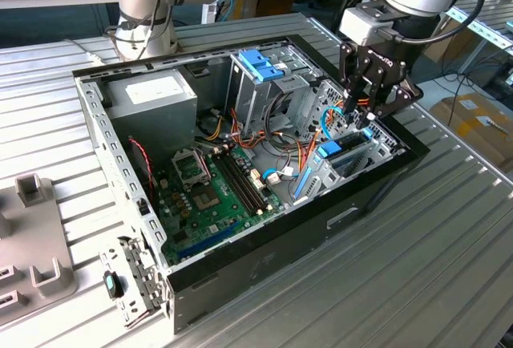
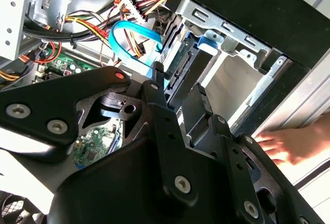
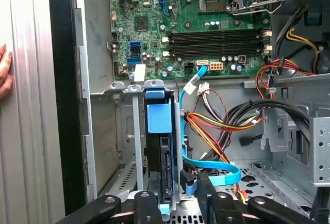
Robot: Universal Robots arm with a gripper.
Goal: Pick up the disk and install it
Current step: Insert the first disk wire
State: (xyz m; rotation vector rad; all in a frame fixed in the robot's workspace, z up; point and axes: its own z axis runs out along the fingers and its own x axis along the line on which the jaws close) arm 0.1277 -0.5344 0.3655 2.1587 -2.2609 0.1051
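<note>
The disk [image 1: 346,149] stands on edge in the low metal bay at the corner of the open computer case [image 1: 264,264], on the exterior view's right. Its dark body and blue carrier tab [image 3: 159,118] show in the first wrist view, its connector edge [image 2: 180,61] in the second. My gripper [image 1: 361,119] hangs just above it. The black fingers [image 3: 147,206] straddle the disk's near end with a gap on one side, so the gripper [image 3: 178,198] [image 2: 175,87] is open.
A blue data cable [image 3: 211,170] and bundled power wires [image 3: 216,123] lie right beside the bay. A tall cage with a blue bracket [image 1: 260,66], the motherboard [image 1: 212,192] and power supply [image 1: 152,95] fill the case. A person's hand [image 2: 289,144] rests outside the case wall.
</note>
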